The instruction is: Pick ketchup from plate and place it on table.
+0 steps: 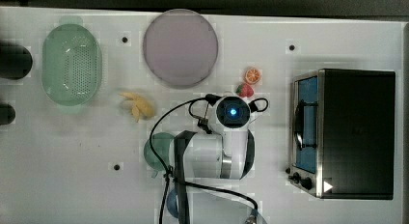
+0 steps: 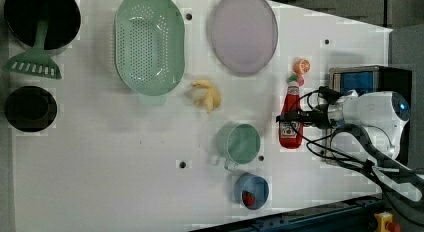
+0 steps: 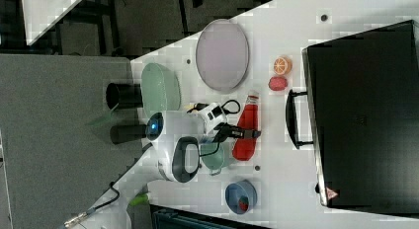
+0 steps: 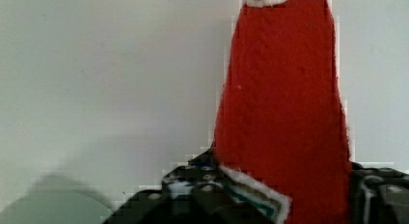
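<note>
Clamping the ketchup (image 2: 290, 119) at its white label, whose writing is too small to read, the gripper (image 2: 290, 118) keeps it just beside the green cup (image 2: 239, 142), off the plate (image 2: 243, 32). A small blue dish (image 2: 252, 191) holds a strawberry (image 2: 248, 198).

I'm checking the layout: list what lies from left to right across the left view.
Spatula → green colander → banana → plate → ketchup → robot arm.
</note>
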### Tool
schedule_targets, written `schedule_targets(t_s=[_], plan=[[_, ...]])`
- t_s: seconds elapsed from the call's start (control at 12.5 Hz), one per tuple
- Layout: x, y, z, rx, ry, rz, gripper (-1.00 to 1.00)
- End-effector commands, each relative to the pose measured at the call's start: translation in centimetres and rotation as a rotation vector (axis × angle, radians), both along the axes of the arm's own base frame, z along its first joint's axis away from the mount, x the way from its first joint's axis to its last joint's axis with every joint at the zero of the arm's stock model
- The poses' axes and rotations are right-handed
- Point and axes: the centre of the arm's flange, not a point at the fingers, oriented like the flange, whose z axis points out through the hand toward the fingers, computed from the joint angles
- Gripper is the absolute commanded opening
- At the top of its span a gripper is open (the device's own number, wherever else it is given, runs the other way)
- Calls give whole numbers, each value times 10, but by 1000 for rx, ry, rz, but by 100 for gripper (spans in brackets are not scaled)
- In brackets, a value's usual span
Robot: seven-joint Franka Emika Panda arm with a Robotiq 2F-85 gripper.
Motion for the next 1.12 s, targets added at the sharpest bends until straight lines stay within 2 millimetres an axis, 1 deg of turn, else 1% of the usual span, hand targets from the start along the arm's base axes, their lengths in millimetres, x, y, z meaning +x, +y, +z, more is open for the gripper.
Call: schedule_targets(t_s=[0.08, 0.16, 0.24, 0.4, 0.56, 0.72, 0.88, 0.96, 1.12], plan=[[23, 0, 21, -10, -102, -88, 86], [30, 0, 31, -12, -125, -87, 100], [39, 0, 46, -14, -158, -86, 100], [63, 1, 86, -20, -228, -104, 100], [83, 4, 128, -26, -235, -202, 100], [101, 9, 175, -32, -229, -346, 100], [119, 17, 227, -34, -235, -459, 100], [124, 20, 251, -38, -221, -496, 100], [131, 27, 297, -43, -202, -514, 100]])
